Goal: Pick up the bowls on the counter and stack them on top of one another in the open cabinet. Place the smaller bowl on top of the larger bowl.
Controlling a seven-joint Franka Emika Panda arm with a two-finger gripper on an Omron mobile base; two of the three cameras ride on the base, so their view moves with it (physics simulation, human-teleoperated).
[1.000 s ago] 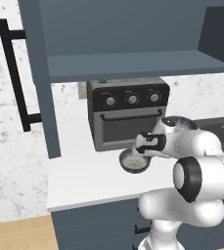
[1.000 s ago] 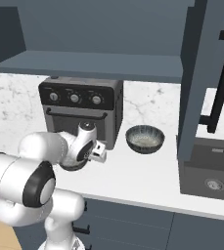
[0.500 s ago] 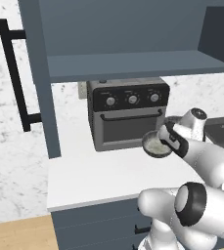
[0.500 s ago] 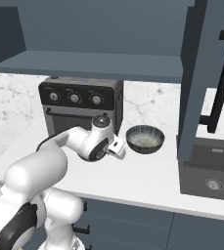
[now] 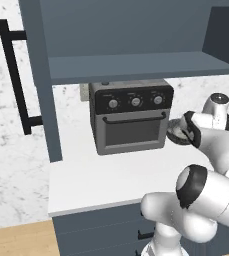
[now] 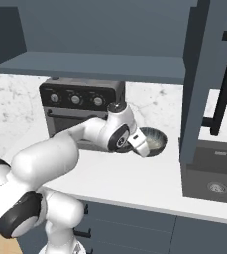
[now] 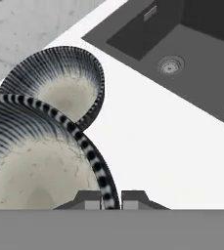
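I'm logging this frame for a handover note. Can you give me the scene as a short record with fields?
hand: shut on the rim of the held bowl
held bowl: lifted above the counter
other bowl: resting on the counter, beyond the held one
toaster oven: on the counter, under the cabinet
cabinet: open, shelf bare
sink: set in the counter

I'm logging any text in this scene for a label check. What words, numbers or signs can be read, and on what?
None can be read. The toaster oven has three knobs with faint marks around them, too small and blurred to make out. The bowls, cabinet and sink bear no lettering.
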